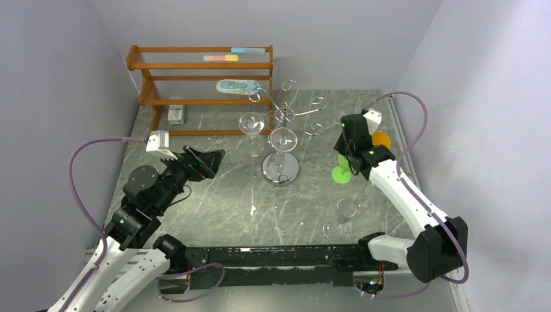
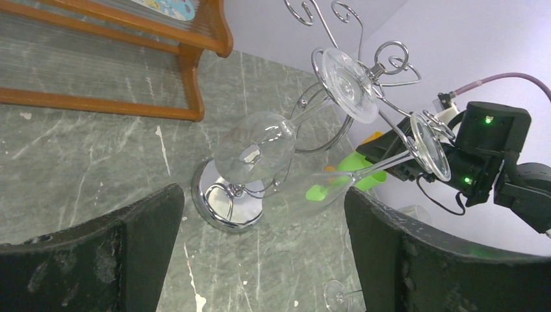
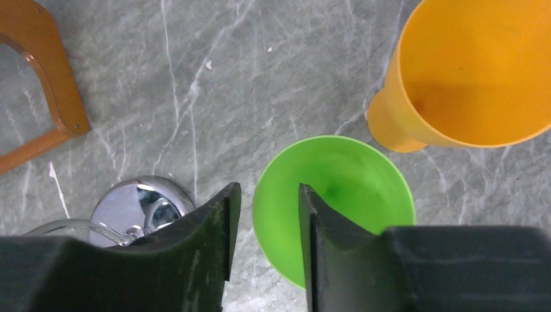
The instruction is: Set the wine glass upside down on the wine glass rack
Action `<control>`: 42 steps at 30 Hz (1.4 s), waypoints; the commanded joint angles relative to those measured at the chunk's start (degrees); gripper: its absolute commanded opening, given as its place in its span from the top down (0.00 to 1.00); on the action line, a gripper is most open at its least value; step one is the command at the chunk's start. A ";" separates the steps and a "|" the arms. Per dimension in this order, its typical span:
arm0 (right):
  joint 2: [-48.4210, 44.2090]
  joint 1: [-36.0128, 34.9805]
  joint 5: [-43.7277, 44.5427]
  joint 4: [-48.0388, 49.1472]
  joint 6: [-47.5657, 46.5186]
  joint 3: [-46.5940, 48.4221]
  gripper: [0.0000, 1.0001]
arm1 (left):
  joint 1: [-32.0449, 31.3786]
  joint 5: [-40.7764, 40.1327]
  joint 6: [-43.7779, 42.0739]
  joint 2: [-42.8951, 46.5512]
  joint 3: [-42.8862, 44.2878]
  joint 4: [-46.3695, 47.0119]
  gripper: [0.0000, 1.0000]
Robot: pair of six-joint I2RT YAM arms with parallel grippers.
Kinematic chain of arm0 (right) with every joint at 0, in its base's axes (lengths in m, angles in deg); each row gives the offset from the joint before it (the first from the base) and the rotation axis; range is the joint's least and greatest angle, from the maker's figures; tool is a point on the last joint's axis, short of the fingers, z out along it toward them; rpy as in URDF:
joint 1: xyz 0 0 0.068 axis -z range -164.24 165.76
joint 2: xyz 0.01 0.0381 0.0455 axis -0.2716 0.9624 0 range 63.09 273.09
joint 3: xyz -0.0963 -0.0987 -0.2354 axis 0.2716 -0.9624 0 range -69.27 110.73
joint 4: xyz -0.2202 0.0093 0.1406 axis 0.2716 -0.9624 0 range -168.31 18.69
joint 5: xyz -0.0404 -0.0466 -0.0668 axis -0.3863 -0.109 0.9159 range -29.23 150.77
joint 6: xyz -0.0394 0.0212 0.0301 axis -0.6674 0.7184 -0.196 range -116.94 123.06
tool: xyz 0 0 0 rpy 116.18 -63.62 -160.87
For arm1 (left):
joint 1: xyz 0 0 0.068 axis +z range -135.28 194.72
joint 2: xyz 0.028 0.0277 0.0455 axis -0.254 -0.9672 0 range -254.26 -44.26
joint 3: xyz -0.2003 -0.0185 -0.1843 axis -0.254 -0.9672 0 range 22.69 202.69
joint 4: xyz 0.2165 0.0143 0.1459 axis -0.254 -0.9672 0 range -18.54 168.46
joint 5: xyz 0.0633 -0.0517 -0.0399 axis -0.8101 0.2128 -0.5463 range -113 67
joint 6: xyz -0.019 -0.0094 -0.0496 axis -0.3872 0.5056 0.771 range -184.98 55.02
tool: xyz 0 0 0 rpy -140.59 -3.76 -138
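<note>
**Right claw** (image 3: 268,195): the jaws stand part-way apart, astride the left rim of the green wine glass (image 3: 334,201), with one finger outside the wall and one over the bowl. You can see table between the outer finger and the rim, so nothing is pinched and the claw holds nothing. I judge a rim grip was chosen because the bowl is too wide for the jaws. It also sits on the side away from the orange cup (image 3: 468,71), which keeps the fingers clear of that cup.

**Position:** the green wine glass stands mouth up at 3 o'clock of the wine glass rack (image 1: 281,170), near it but apart. The orange cup is just beside the glass, at its 2 o'clock.

**Rack:** a clear glass (image 1: 252,123) and a second glass (image 1: 282,138) hang bowl-down, their feet caught in the curled arms. The curls toward 1–3 o'clock look free and face your right arm, so that is the likely slot.

**Left claw** (image 1: 203,161): wide open and empty, at 9 o'clock of the rack and apart from it.

**Also present:** a loose glass (image 1: 341,218) on the table at 5 o'clock.

**Risk:** the glass must be turned over before hanging, and a rim pinch on a smooth wall may slip.
</note>
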 commanded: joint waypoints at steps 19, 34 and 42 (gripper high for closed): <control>-2.04 0.98 -3.61 -6.72 -4.86 13.38 1.00 | -0.09 0.89 -5.70 -1.88 10.10 -4.06 0.03; -19.73 0.95 3.54 16.91 -5.27 13.39 1.00 | -0.03 18.21 -2.90 -8.48 20.18 0.76 0.03; -28.18 0.96 -11.62 34.05 -4.84 8.41 1.00 | -0.09 22.85 6.69 -14.21 23.09 9.69 0.03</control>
